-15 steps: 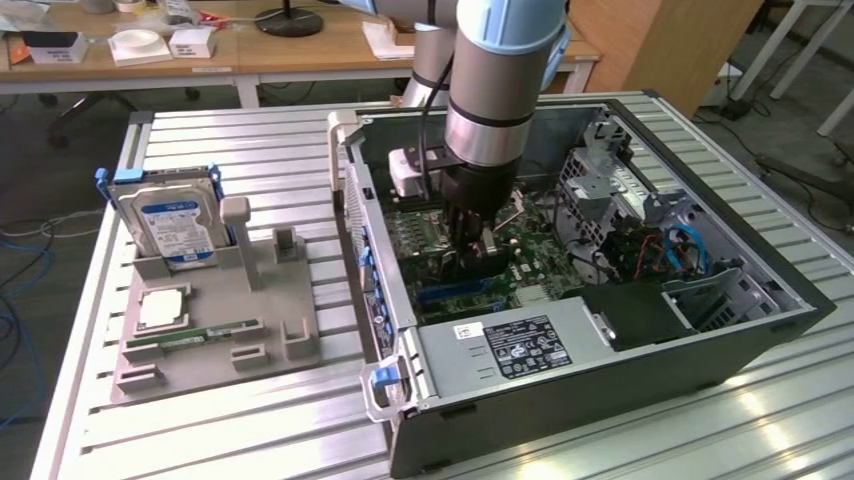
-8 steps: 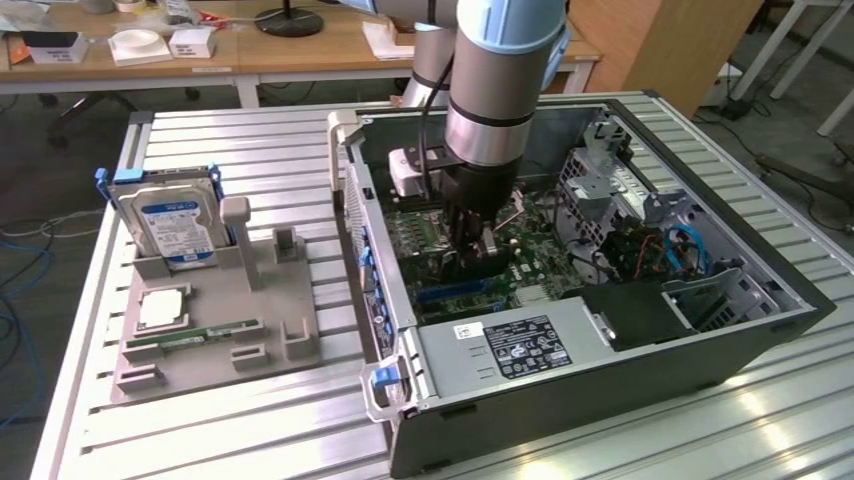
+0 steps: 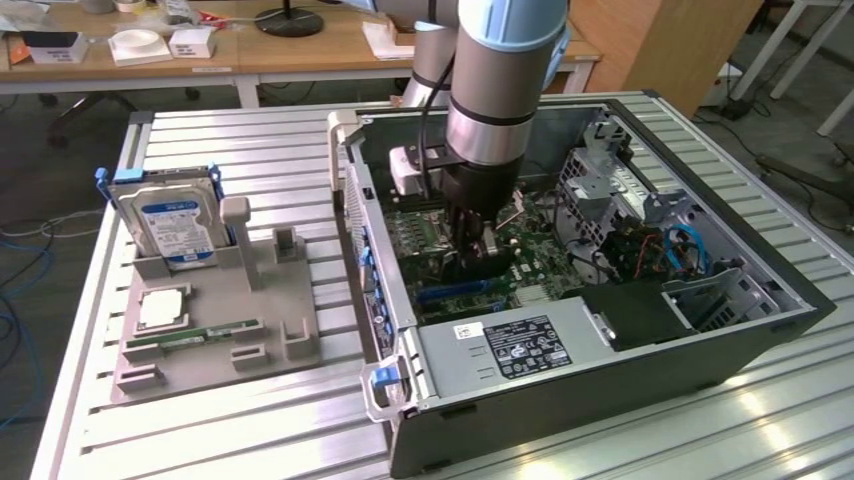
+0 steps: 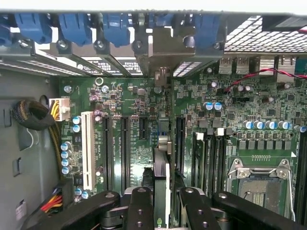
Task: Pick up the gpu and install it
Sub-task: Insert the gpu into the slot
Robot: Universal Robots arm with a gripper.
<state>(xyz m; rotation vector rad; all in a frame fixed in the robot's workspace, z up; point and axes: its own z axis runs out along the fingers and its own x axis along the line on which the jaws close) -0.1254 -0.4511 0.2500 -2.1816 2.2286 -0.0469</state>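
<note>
The gpu [image 4: 161, 163] stands on its edge over the green motherboard [image 4: 129, 158], and my gripper [image 4: 163, 191] is shut on it, one black finger on each side. Its silvery metal end bracket [image 4: 163, 52] sits against the rear slot openings of the case, under the blue clips [image 4: 72, 26]. The card's lower edge runs along a dark expansion slot; I cannot tell whether it is fully seated. In the exterior view the gripper [image 3: 475, 250] reaches down inside the open computer case [image 3: 400, 330], with the dark gpu [image 3: 483, 262] between its fingers.
A white slot [image 4: 88, 148] and the CPU socket [image 4: 261, 184] flank the card. Left of the case, a grey fixture [image 3: 287, 310] holds a blue-labelled hard drive [image 3: 167, 220], a green memory stick [image 3: 194, 336] and a chip [image 3: 160, 308]. The power supply [image 3: 527, 345] and blue cables [image 3: 687, 250] crowd the case.
</note>
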